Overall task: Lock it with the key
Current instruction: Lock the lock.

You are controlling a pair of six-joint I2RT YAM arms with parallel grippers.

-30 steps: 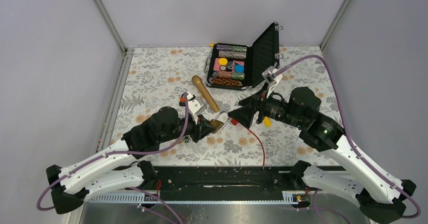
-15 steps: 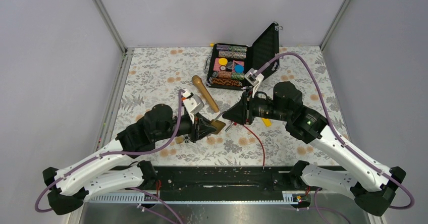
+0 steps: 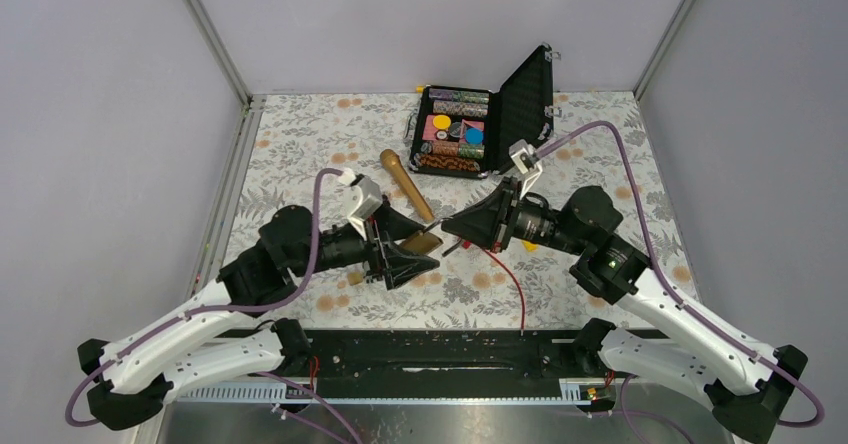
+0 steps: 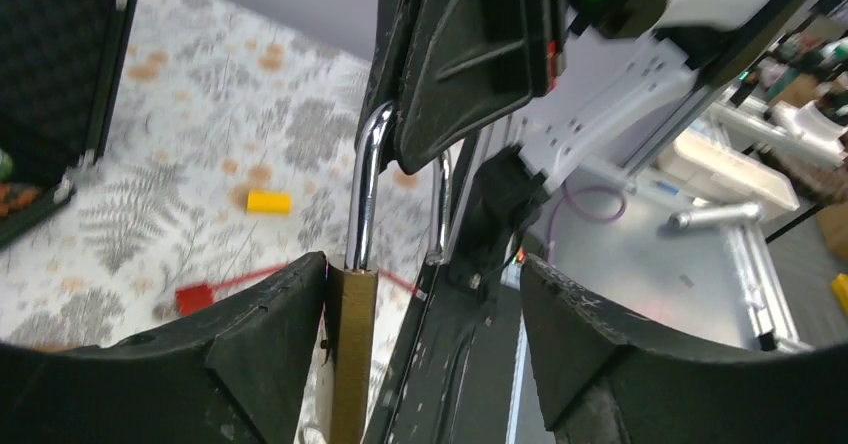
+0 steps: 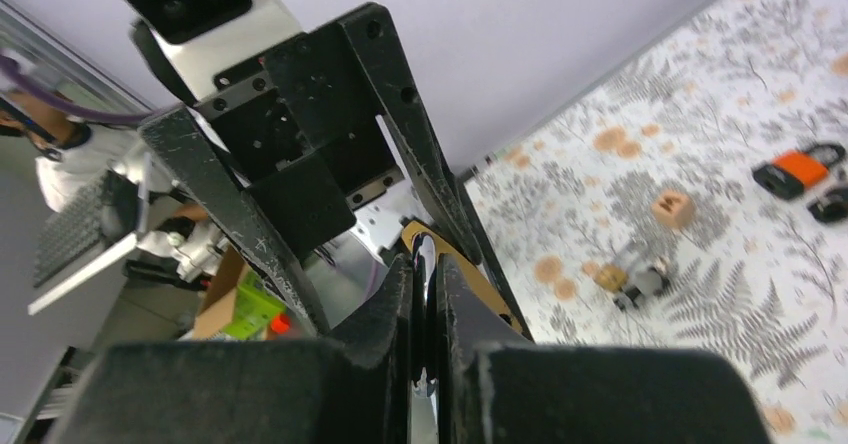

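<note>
A brass padlock with a silver shackle hangs above the middle of the floral cloth, between my two grippers. My right gripper is shut on the top of the shackle. In the right wrist view its fingers pinch the thin metal, with the brass body just beyond. My left gripper stands open around the lock. The brass body rests against its left finger, and the right finger stands well apart. I cannot pick out the key in any view.
An open black case of poker chips stands at the back, and a wooden handle lies before it. A red cable and a yellow block lie under the right arm. Small objects, a wooden cube and an orange tag lie on the cloth.
My right gripper moved in and shut on the shackle. My left gripper then let go of the padlock body, opened, and the left arm moved up.
</note>
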